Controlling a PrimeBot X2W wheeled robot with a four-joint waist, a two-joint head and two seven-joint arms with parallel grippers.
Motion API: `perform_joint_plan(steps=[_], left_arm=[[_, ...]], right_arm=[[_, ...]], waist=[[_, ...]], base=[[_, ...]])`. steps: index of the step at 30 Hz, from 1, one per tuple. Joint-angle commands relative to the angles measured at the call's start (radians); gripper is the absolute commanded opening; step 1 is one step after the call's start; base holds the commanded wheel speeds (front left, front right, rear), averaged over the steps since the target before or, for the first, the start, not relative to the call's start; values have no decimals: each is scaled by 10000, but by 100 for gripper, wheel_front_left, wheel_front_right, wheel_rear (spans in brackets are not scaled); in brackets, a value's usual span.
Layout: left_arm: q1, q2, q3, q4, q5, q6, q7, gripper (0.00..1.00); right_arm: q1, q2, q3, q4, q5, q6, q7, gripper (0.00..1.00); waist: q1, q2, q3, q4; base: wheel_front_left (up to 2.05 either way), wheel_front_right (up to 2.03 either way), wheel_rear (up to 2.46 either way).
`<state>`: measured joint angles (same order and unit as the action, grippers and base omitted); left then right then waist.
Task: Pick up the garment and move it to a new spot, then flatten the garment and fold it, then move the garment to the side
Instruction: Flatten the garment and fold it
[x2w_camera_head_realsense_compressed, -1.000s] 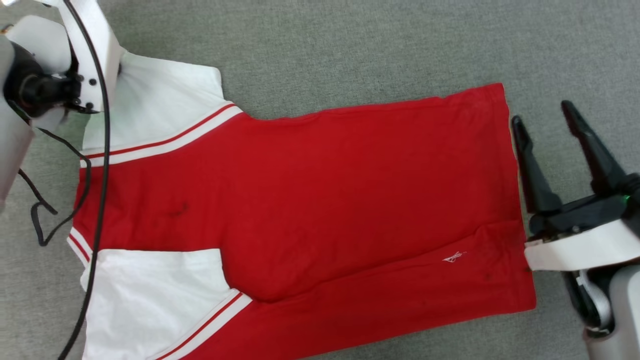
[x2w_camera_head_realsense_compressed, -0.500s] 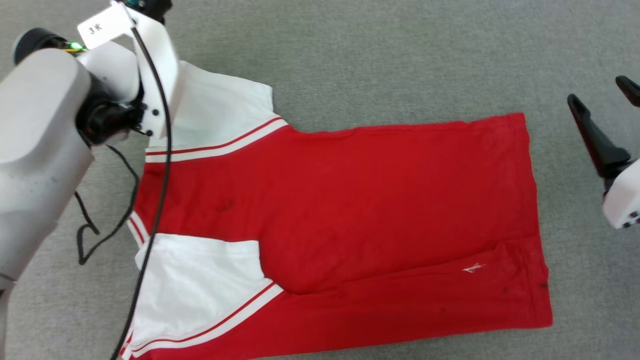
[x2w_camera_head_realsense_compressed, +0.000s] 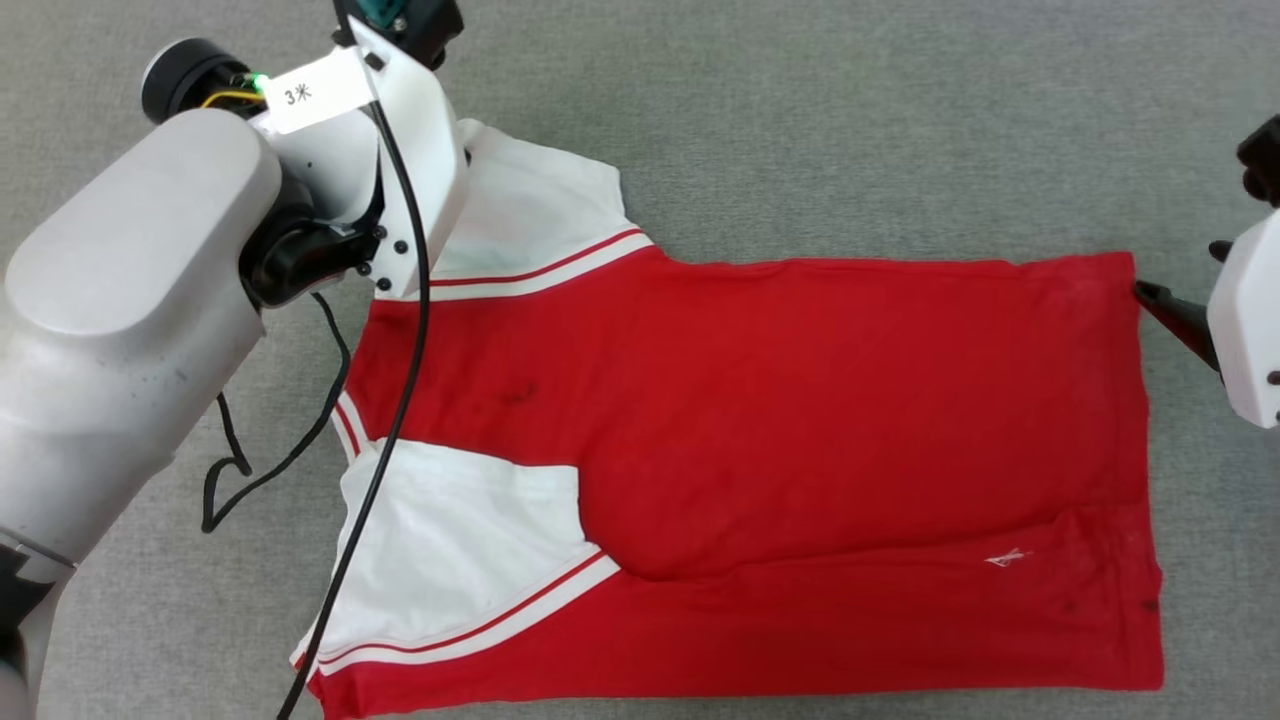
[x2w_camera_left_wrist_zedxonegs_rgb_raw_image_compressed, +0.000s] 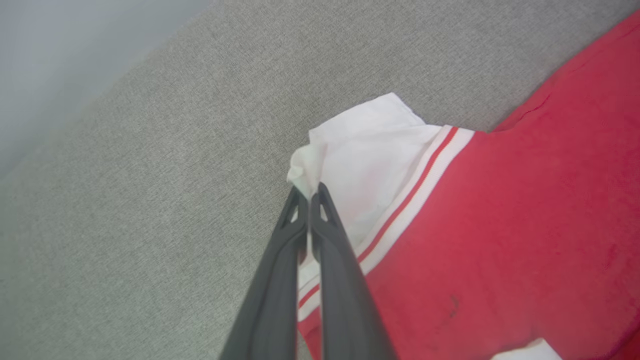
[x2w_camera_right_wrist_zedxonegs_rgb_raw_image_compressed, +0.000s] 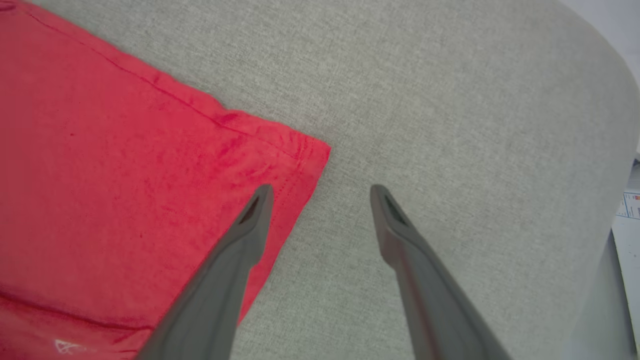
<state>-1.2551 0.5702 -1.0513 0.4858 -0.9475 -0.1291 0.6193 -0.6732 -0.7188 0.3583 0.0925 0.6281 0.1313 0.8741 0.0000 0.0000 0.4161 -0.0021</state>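
Left gripper (x2w_camera_left_wrist_zedxonegs_rgb_raw_image_compressed: 308, 194) seemingly pinches garment (x2w_camera_left_wrist_zedxonegs_rgb_raw_image_compressed: 500, 225) (sleeve); right gripper (x2w_camera_right_wrist_zedxonegs_rgb_raw_image_compressed: 320, 192) spread

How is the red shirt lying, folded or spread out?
Partly folded. The garment lies flat on the grey surface, one long side and its white sleeve turned in over the body.

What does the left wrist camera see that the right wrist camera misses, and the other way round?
Left wrist view, not the right wrist view: the left gripper, shut on the edge of a white sleeve, with the striped trim beside it.
Right wrist view, not the left wrist view: the right gripper, open at the hem corner with one finger over the cloth, and a small white logo.
Both: the garment, its red body lying on the grey surface.
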Motion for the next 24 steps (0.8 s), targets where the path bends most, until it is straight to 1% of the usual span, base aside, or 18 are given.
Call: perform_joint_plan(steps=[1,9,12,14,19,20,21,24], left_arm=[[-117,-19,-79,-65,-25,0,-92,0],[-431,29,-452,-258,-61,-1,-463,0],[-475,43,-595,-278,-77,-1,-588,0],[-514,40,-648,-251,-133,-1,-669,0],[-601,61,-836,-164,-255,-2,-777,0],[-611,82,-880,-147,-273,-2,-777,0],[-613,94,-920,-122,-313,-2,-783,0],[-584,96,-1004,-50,-390,-2,-848,0]], right_arm=[[-229,16,181,227,-32,-12,83,100],[-872,568,859,1753,-71,-12,-129,100],[-803,722,1252,2326,-109,-12,-231,100],[-668,898,1469,2761,144,-7,-139,100],[-500,882,2192,3211,643,11,-25,100],[-554,834,2239,3222,694,14,-158,33],[-649,803,2221,3267,762,11,-322,0],[-1000,651,2258,3379,779,2,-803,0]], waist=[[0,0,116,129],[0,0,456,418],[0,0,563,477],[0,0,599,498],[0,0,612,475],[0,0,605,455],[0,0,591,433],[0,0,502,364]], base=[[0,0,0],[0,0,0],[0,0,0],[0,0,0],[0,0,0],[0,0,0],[0,0,0],[0,0,0]])
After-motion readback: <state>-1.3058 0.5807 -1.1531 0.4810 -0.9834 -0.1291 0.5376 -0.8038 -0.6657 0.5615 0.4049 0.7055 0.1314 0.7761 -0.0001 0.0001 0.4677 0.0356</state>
